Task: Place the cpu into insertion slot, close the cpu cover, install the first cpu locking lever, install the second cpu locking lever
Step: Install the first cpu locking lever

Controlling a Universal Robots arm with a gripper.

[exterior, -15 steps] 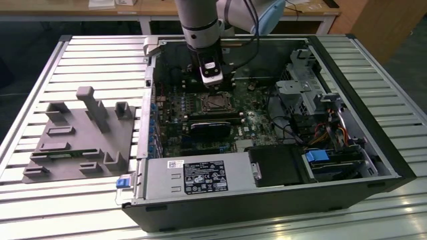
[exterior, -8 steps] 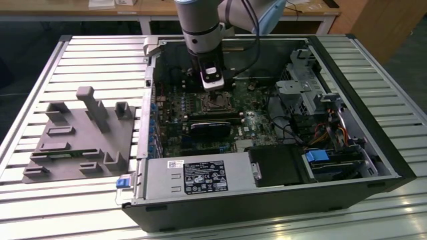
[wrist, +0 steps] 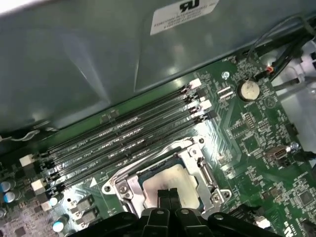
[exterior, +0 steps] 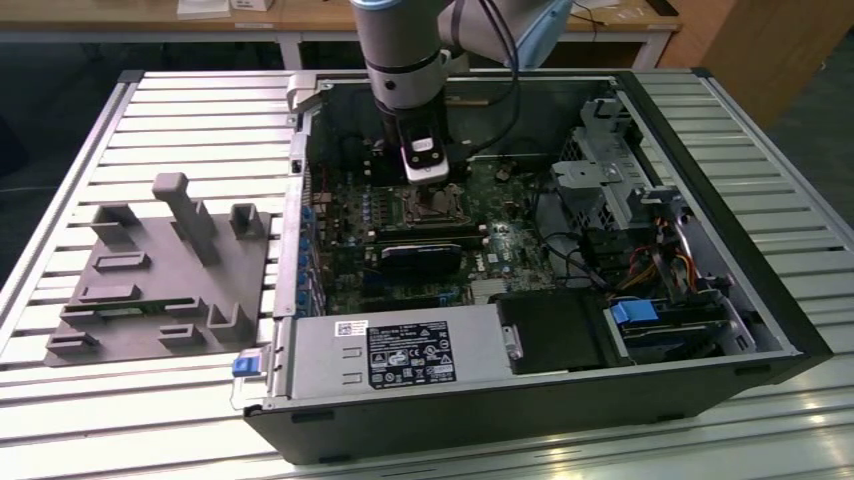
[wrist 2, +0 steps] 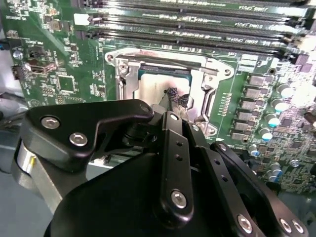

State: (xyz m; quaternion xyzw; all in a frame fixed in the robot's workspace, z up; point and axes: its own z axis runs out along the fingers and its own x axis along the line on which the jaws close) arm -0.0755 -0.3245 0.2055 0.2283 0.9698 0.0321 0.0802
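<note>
The cpu (wrist: pixel 157 180) shows its dull silver top inside the insertion slot (exterior: pixel 430 208) on the green board. Around it lies the cpu cover (wrist: pixel 123 189), a silver frame lying flat over the chip's edges, as far as I can tell. My gripper (wrist: pixel 168 194) hangs straight above the chip with its two black fingers pressed together and nothing between them. In the second wrist view the gripper (wrist 2: pixel 176 97) has its tips over the cpu (wrist 2: pixel 152 87), close to its surface; whether they touch is unclear. The cover (wrist 2: pixel 123 74) frames it there too. The locking levers are not clearly distinguishable.
Long black memory slots (wrist: pixel 123 138) run beside the socket, with the case wall (wrist: pixel 74 64) beyond them. The grey power supply (exterior: pixel 400 350) and drive bays (exterior: pixel 667 320) fill the case's near side. A grey fixture plate (exterior: pixel 160 270) lies on the slatted table at the exterior view's left.
</note>
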